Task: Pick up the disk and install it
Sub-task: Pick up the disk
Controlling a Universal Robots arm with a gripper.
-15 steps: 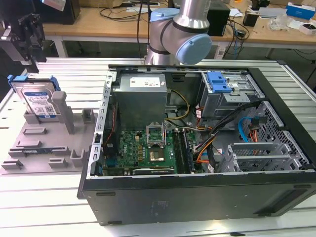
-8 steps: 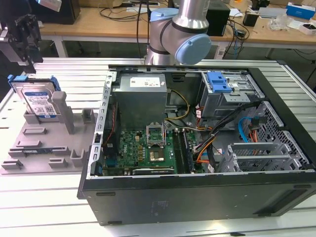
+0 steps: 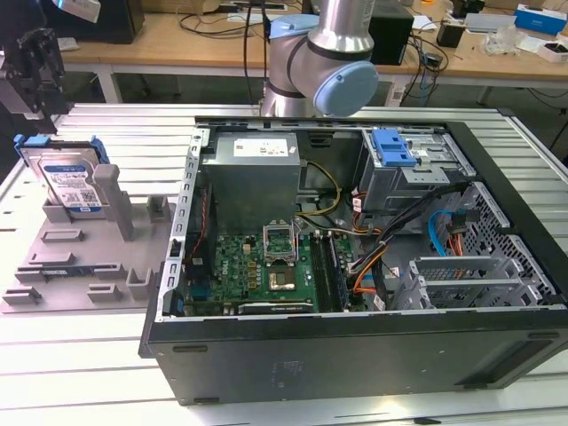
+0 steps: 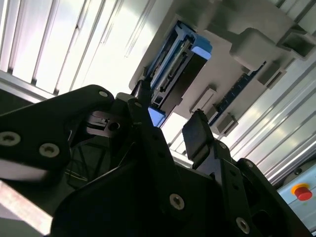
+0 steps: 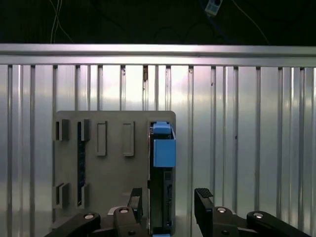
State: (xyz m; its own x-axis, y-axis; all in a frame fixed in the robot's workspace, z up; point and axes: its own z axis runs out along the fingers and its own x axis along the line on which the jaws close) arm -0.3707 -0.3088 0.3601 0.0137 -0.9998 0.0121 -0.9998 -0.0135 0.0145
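The disk, a silver hard drive with a white-and-blue label in a bright blue carrier, stands on edge in a grey holder at the exterior view's left. My black gripper hangs above it, apart from it. In the first wrist view the disk appears edge-on on the holder, and my gripper is open with one finger on each side of the disk's line. The second wrist view has the disk beyond the open gripper. Nothing is between the fingers.
An open computer case lies right of the holder, with a grey power-supply box, a motherboard and a drive cage with a blue latch. The arm's elbow rises behind it. The table is ribbed aluminium.
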